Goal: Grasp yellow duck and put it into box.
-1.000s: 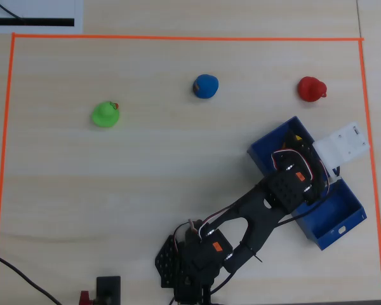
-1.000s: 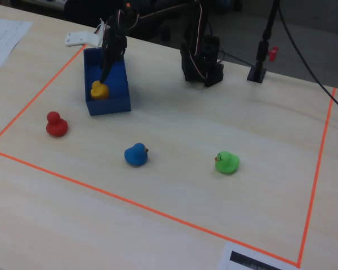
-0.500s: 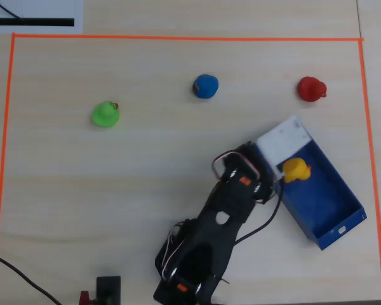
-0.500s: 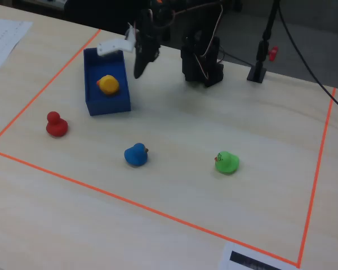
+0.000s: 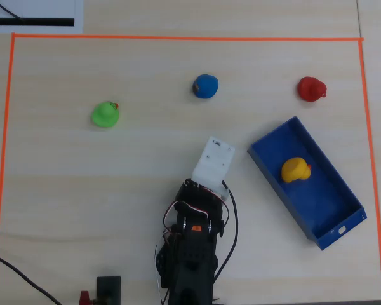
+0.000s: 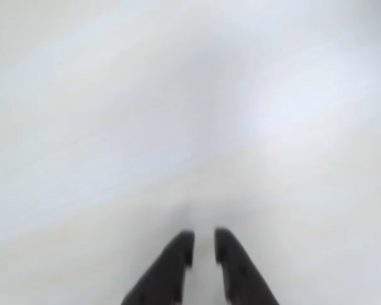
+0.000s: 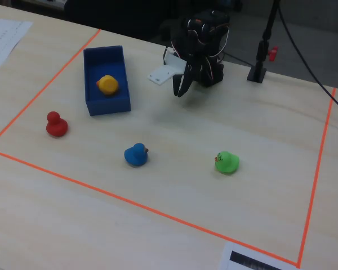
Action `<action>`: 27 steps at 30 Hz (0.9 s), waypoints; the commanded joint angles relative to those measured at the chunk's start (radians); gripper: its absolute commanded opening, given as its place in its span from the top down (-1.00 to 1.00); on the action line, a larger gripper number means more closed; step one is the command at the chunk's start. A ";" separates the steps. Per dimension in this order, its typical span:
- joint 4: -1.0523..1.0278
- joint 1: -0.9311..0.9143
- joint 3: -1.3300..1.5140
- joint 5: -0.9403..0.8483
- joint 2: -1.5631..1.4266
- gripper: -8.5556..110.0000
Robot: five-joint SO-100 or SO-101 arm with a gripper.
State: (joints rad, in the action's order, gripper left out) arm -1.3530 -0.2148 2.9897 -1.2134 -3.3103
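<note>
The yellow duck (image 5: 295, 170) lies inside the blue box (image 5: 327, 200), near its middle; it also shows in the fixed view (image 7: 107, 84), inside the box (image 7: 107, 106). My gripper (image 7: 180, 90) hangs over bare table to the right of the box in the fixed view, apart from it and pointing down. In the wrist view, which is blurred, the gripper (image 6: 203, 244) shows two dark fingers with a narrow gap and nothing between them. In the overhead view the white wrist mount (image 5: 214, 162) hides the fingertips.
A green duck (image 5: 105, 114), a blue duck (image 5: 206, 86) and a red duck (image 5: 312, 89) stand on the table outside the box. Orange tape (image 5: 178, 38) marks the work area. A black stand (image 7: 259, 67) rises beside the arm.
</note>
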 commanded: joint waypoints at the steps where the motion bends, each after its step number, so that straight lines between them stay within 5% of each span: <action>1: 0.048 -0.012 0.120 -0.080 0.002 0.85; 27: 0.044 0.026 0.121 -0.086 0.000 0.84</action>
State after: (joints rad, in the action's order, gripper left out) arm -1.3039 -0.1917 3.1063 -1.2993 -3.3134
